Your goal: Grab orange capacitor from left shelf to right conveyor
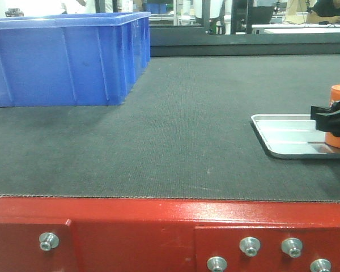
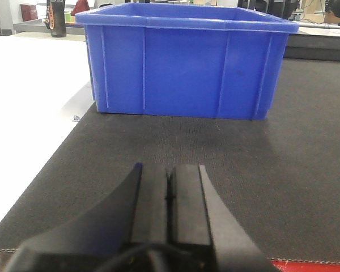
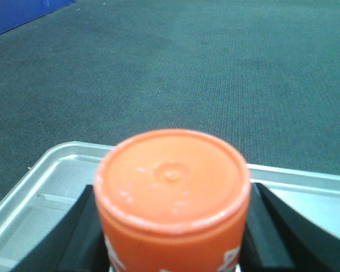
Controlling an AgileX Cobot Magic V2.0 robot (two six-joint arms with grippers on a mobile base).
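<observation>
Setting: dark grey textured belt of the right conveyor (image 1: 175, 130) fills the foreground, red frame edge w/ silver bolts (image 1: 250, 246) nearest the onlooker; workshop desks blurred at the back.
Blue bin (image 1: 62, 59): sits on the belt, far left, well apart from the action.
Silver tray (image 1: 283, 136): lies flat on the belt, right side; the target spot as I read the task.
Orange capacitor (image 3: 173, 192): upright, long axis vertical, flat cap up; held over or on the tray's right part. Can't tell from the front view if its base touches the tray.
Right tool (image 3: 173, 226): clamped on the capacitor, black fingers (image 3: 82, 232) pressing its sides left and right.
Left tool (image 2: 169, 195): closed, pads together, nothing between them; hovers low over the belt, facing the bin.
Key relation: capacitor is already inside the right tool, so the right arm is the one to act; bare belt lies to the left of and beyond the tray.
Judgement: carry phase nearly done; next move prob. needs a set-down w/ the cylinder kept upright so it won't roll.
View diffs: right wrist shows cap and grip, no print readable; front view shows the tray's position on the belt; left wrist shows the bin and a white surface beside the belt.
</observation>
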